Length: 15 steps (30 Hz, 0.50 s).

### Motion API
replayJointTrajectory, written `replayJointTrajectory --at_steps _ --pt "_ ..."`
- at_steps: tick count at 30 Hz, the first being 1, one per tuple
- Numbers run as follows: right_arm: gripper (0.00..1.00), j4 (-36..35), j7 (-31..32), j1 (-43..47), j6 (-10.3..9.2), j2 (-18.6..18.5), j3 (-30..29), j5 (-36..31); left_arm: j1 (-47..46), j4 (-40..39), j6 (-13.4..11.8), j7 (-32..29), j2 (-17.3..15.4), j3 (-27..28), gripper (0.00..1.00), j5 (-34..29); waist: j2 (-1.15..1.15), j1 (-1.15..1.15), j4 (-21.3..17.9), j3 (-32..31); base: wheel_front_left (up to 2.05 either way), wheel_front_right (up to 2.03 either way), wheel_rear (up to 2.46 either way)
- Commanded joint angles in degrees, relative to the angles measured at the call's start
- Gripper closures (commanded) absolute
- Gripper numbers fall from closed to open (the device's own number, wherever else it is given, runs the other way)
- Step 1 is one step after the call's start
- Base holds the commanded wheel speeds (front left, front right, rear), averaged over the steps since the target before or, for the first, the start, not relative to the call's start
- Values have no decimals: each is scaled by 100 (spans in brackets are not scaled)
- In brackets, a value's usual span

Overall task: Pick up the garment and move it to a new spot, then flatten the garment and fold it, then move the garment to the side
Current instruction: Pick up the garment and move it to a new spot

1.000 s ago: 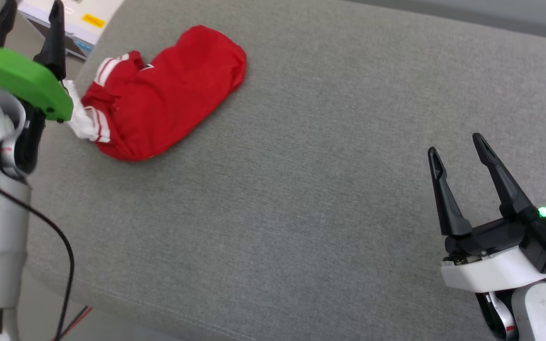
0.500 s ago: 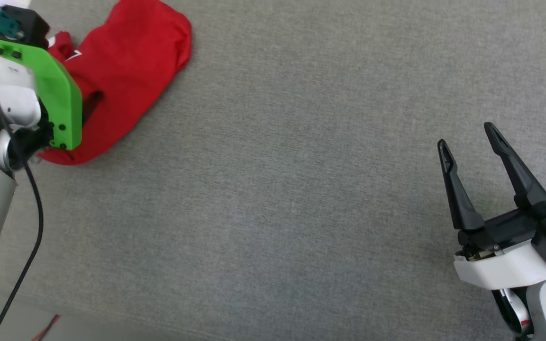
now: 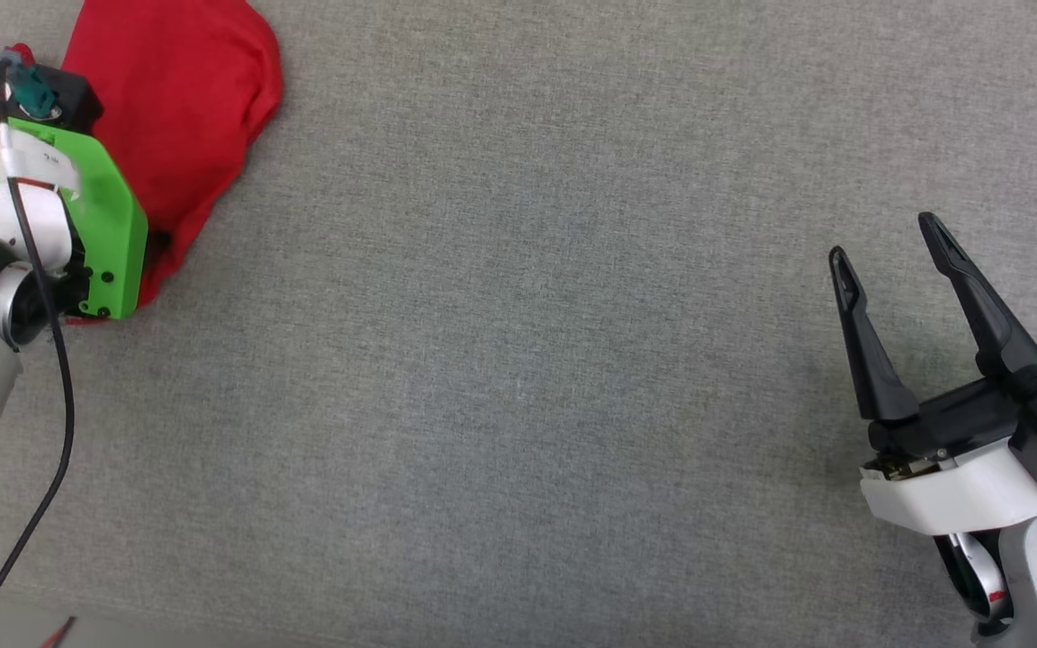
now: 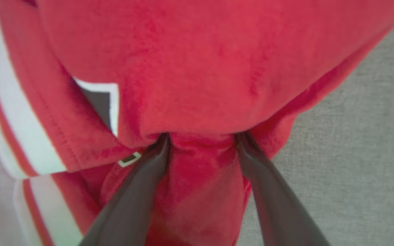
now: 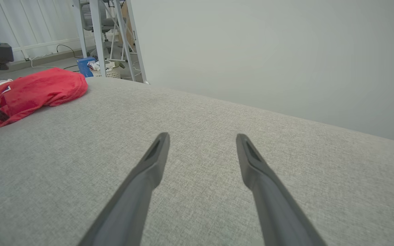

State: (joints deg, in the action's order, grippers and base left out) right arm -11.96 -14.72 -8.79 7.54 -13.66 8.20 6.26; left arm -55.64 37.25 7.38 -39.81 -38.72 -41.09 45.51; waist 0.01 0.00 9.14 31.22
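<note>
Red jersey T-shirt (image 3: 185, 117) lies bunched at the far left corner of your grey upholstered surface (image 3: 518, 360), not flattened and not folded. White-and-red striped trim (image 4: 9, 119) shows on its left side, with a scrap of black, white-outlined lettering (image 4: 103, 102) beside it.

Left claw (image 4: 202, 136): your fingers stand wide apart, tips pressed into a fold of the T-shirt, with a ridge of red cloth between them; they straddle it and are not clamped. In the head view, the green bracket (image 3: 109, 234) on that wrist covers the near edge of the T-shirt.

Right claw (image 3: 883, 238): fingers spread, nothing between them, low over bare grey fabric at the right, well apart from the T-shirt.
</note>
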Motion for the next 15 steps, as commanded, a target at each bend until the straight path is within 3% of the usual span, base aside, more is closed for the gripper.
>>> replayJointTrajectory --at_steps 1,10,15 --pt "0 24 -28 -36 -5 -7 -20 30 234 187 11 126 148 -241 100 11 -1 0 38 -102 0 0 0" --pt "0 121 -28 136 -5 154 -4 89 -367 -92 11 1708 -144 -385 100 -273 -1 0 104 -877 0 0 0" --pt "0 166 -28 268 -5 301 -91 106 -691 -448 11 2201 -198 -516 100 -513 -1 0 -5 -1245 0 0 0"
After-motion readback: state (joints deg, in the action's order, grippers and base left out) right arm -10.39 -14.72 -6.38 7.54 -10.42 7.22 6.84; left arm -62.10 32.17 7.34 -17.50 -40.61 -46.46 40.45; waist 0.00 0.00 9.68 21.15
